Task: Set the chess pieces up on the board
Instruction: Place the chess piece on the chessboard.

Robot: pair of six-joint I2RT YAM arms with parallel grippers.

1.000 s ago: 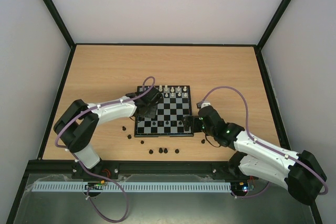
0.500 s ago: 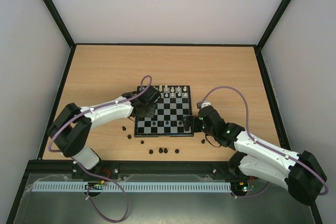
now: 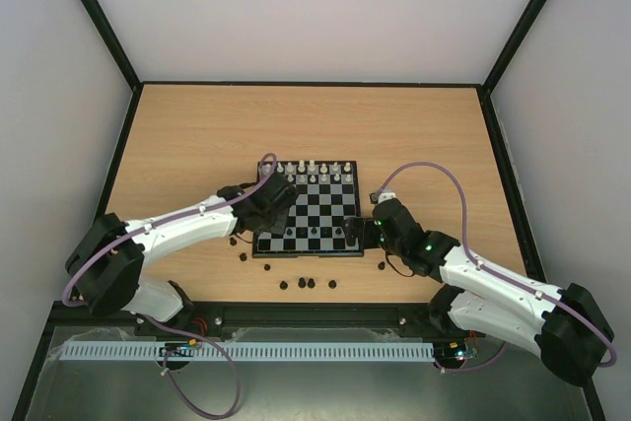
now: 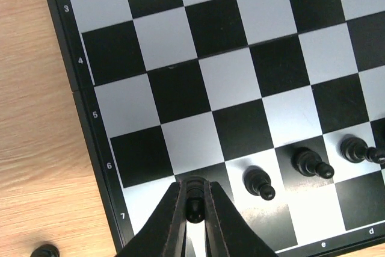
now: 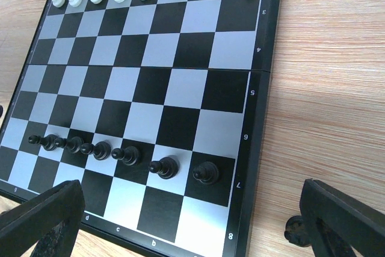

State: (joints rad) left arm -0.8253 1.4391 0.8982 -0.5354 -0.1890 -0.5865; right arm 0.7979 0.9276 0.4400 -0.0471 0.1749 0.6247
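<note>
Across the worktop (image 3: 394, 125), the broadest risk is the board (image 3: 320, 209) sliding: nothing seems to pin it down, so a sideways push from either arm would shift it and upset the ranks standing on it. Closer in, the row of black pawns (image 5: 129, 154) is tightly packed. If the left end effector (image 4: 194, 188) opens or lifts off-line, it could clip the neighbouring pawn (image 4: 258, 182) and topple it. Its own pawn could tip if released before the base sits flat; the wrist view does not show whether it touches the square.

That left end effector is pinched tight on a black pawn (image 4: 194, 206) over the seventh rank, one square in from the board's left edge. The right end effector (image 5: 192, 200) hangs spread to full width at the board's near right corner, holding nothing, with a loose black piece (image 5: 295, 228) just beside one finger.
</note>
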